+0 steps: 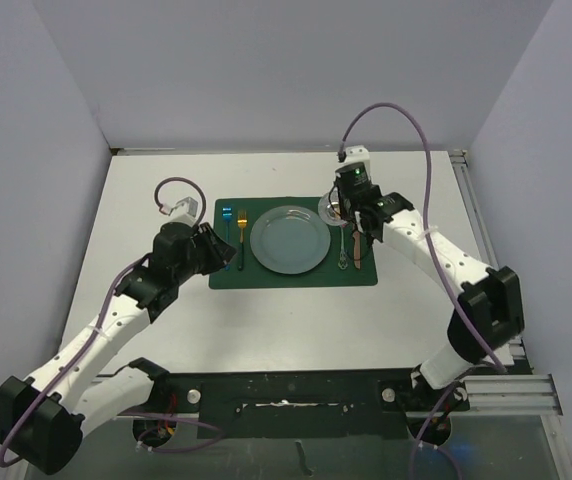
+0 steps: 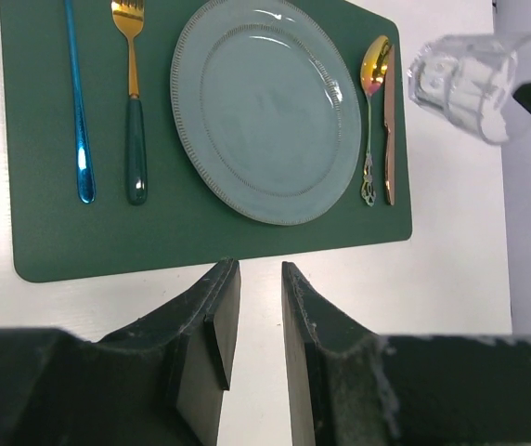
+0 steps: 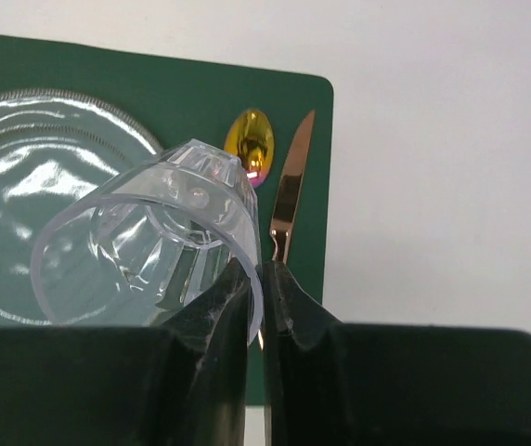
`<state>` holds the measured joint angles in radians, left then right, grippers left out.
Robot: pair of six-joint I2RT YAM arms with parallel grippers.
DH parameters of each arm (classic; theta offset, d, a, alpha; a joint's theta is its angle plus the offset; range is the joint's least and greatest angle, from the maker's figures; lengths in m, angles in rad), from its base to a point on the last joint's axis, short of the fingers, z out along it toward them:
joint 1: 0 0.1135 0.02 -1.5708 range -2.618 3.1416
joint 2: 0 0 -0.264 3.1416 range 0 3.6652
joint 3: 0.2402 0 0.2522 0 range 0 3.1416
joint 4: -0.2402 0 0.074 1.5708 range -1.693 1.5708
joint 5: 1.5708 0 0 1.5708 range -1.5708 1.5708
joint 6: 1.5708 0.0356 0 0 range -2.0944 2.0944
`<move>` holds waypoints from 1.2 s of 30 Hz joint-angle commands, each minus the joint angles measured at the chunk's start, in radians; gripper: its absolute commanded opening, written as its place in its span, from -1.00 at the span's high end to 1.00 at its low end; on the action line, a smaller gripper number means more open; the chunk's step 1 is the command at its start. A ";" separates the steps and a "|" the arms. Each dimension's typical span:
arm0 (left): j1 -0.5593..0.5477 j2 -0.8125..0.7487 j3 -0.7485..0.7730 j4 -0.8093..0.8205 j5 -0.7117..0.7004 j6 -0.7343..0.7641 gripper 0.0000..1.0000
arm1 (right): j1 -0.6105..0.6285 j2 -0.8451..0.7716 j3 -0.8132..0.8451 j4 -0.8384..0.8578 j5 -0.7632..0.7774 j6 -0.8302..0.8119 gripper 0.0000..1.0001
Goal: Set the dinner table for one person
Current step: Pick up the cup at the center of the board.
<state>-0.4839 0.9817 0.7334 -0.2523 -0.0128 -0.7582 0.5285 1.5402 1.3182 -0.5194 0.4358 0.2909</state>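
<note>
Your right gripper [image 3: 258, 277] clamps the upright glass [image 3: 145, 242] by its rim, above the placemat's [image 1: 266, 280] far right corner (left gripper [image 2: 252, 288], empty and part-open, sits at its left edge).

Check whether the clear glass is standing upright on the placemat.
No, the clear glass is upright but held in the air, with its rim pinched in the right tool.
</note>
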 commanded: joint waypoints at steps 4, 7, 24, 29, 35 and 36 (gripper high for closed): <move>-0.004 -0.042 0.042 -0.015 -0.034 0.005 0.51 | -0.128 0.284 0.221 0.220 -0.090 -0.112 1.00; -0.004 -0.054 0.050 -0.044 -0.046 0.013 0.51 | -0.169 0.385 0.308 0.245 -0.113 -0.108 1.00; -0.002 -0.023 0.071 -0.081 -0.086 0.042 0.51 | -0.284 0.610 0.683 0.203 -0.241 -0.075 1.00; -0.002 -0.008 0.081 -0.078 -0.084 0.049 0.51 | -0.313 0.701 0.799 0.150 -0.296 -0.051 1.00; -0.001 -0.011 0.086 -0.095 -0.105 0.057 0.51 | -0.329 0.773 0.855 0.139 -0.322 -0.039 1.00; -0.001 -0.011 0.085 -0.097 -0.107 0.057 0.51 | -0.331 0.782 0.861 0.135 -0.323 -0.039 1.00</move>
<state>-0.4839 0.9791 0.7620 -0.3679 -0.1013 -0.7204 0.2142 2.3058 2.1113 -0.3958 0.1402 0.2367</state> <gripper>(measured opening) 0.245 0.078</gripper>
